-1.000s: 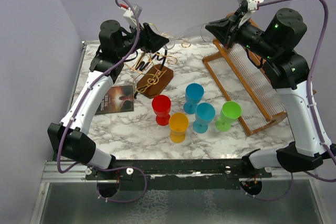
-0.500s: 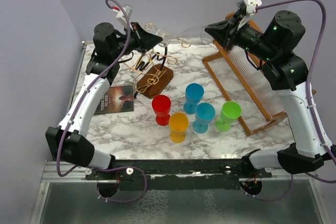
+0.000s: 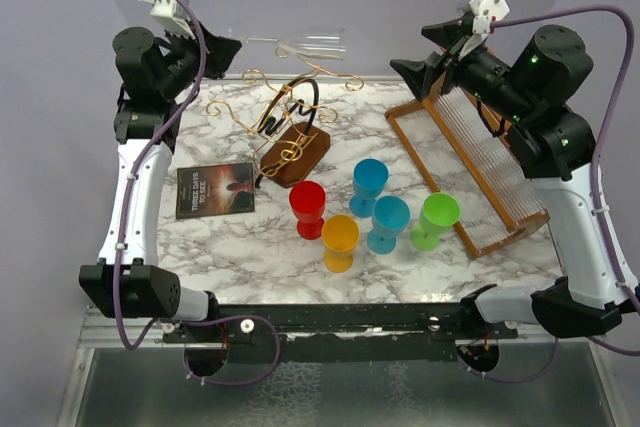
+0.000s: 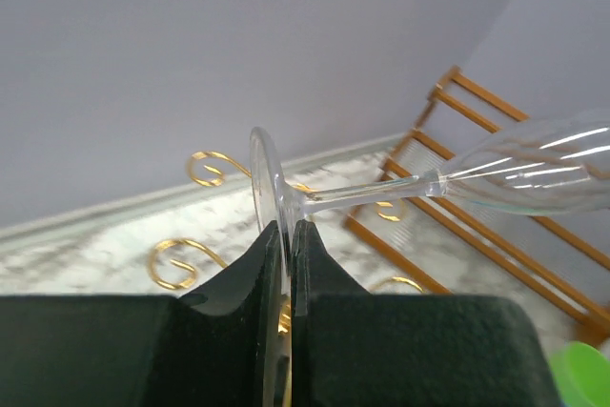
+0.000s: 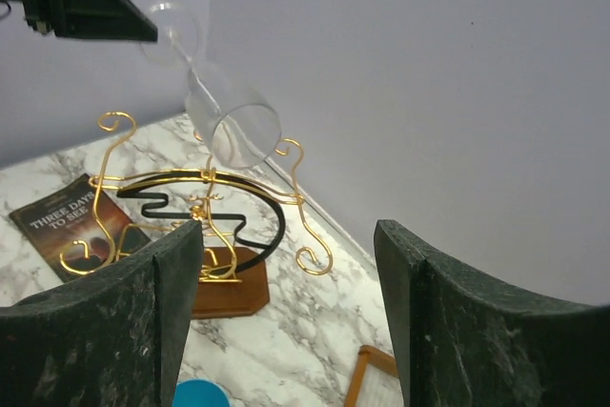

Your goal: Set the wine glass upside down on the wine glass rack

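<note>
Top view: the left gripper was seen raised at the back left, jaws clamped on the foot of the wine glass. The glass was held sideways in the air, bowl to the right, above and behind the wine glass rack, not touching it. The right gripper was seen with fingers apart and nothing between them, well right of the glass, over the far end of the slatted wooden rack. Coloured cups and a booklet were noted on the marble table.

Left wrist view: the left gripper was pinched on the foot's edge. The wine glass stretched to the right.

Right wrist view: the right gripper was spread wide and empty. The wine glass was seen mouth-on above the wine glass rack.
</note>
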`<move>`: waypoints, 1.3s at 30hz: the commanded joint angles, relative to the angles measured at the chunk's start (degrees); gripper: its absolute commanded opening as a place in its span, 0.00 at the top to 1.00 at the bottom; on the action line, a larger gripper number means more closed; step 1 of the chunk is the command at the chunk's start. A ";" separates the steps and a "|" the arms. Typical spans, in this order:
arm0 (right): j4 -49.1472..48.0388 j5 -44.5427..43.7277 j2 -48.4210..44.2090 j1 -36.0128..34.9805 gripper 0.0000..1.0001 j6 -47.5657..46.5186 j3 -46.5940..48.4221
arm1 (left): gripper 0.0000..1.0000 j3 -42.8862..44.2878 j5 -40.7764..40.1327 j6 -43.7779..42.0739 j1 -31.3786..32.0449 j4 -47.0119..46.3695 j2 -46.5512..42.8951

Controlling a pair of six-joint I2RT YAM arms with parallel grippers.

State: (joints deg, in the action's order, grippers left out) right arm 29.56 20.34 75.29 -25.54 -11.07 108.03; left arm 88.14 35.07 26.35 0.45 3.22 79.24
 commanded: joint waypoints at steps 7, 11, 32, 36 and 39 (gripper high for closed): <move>5.38 -1.35 2.78 -0.01 0.26 -10.82 0.44 | 1.00 22.51 -26.81 -33.78 -0.45 11.41 10.47; 8.82 1.91 4.53 -0.04 0.22 -13.18 2.21 | 1.00 28.53 -32.73 -41.34 -0.45 12.29 15.63; 14.05 1.69 8.17 0.05 0.20 -19.02 2.41 | 1.00 30.80 -40.60 -87.20 5.74 8.96 29.24; 14.12 1.26 8.11 0.03 0.20 -19.54 1.88 | 1.00 29.71 -35.58 -92.75 7.28 11.51 29.66; 13.93 0.39 7.91 0.05 0.21 -19.86 1.39 | 1.00 29.37 -32.17 -96.84 8.18 14.07 30.05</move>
State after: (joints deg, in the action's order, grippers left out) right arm 43.31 21.89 83.46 -25.54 -29.85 108.68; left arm 117.64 -3.29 -61.95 7.64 15.99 108.95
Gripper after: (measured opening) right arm 0.796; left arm 0.065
